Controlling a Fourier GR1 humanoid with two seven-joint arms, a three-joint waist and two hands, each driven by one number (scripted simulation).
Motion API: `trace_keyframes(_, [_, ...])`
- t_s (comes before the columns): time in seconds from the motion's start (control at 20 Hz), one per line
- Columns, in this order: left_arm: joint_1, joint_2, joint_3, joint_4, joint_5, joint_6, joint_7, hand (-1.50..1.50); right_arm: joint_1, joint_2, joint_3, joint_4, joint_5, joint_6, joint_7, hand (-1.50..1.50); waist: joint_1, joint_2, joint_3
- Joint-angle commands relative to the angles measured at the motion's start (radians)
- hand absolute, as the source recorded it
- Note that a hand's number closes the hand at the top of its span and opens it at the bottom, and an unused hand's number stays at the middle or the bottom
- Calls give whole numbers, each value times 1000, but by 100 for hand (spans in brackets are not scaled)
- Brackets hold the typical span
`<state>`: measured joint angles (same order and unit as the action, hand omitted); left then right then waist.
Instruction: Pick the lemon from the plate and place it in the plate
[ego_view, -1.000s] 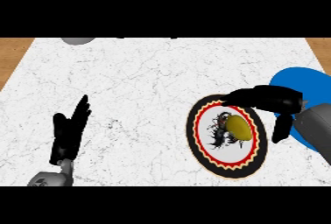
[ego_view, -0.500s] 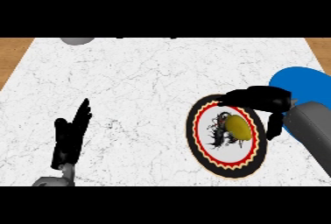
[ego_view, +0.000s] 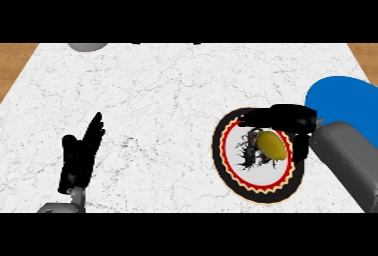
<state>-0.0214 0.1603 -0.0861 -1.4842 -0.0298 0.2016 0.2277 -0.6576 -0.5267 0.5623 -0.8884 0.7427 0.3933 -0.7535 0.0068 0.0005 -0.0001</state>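
Lemon (ego_view: 271, 144), yellow and oval, sits on the round white plate with a black rim, red zigzag band and black scribble pattern (ego_view: 255, 192), at about four o'clock on the white marble desk (ego_view: 170, 90). Right hand (ego_view: 289, 117) hangs over the plate's upper edge, its black fingers (ego_view: 255, 119) nearly straight and reaching across toward nine o'clock just above the lemon, with another finger running down the lemon's right side; they are still open beside it, and whether they touch it cannot be told. Plain round blue plate (ego_view: 343, 97) lies at three o'clock, right beside the patterned one, partly covered by the grey right forearm. Left hand (ego_view: 80, 152) rests at eight o'clock, fingers straight and pointing up, holding nothing. Grey rounded object (ego_view: 88, 46) peeks in at eleven o'clock on the desk's far edge.
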Motion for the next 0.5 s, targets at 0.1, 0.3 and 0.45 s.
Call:
trace_keyframes(0.1, [35,-27,-5,-11,-13,1,-10,0,-50,36,-19,137,77,25,-112,-150,7,2,0])
trace_keyframes(0.3, [0,27,68,2,29,-51,-9,0,40,30,1,3,116,-33,-115,150,-5,-1,0])
trace_keyframes(0.45, [47,6,23,-79,-5,-34,35,0,7,84,-45,25,111,-40,-98,150,0,-2,0])
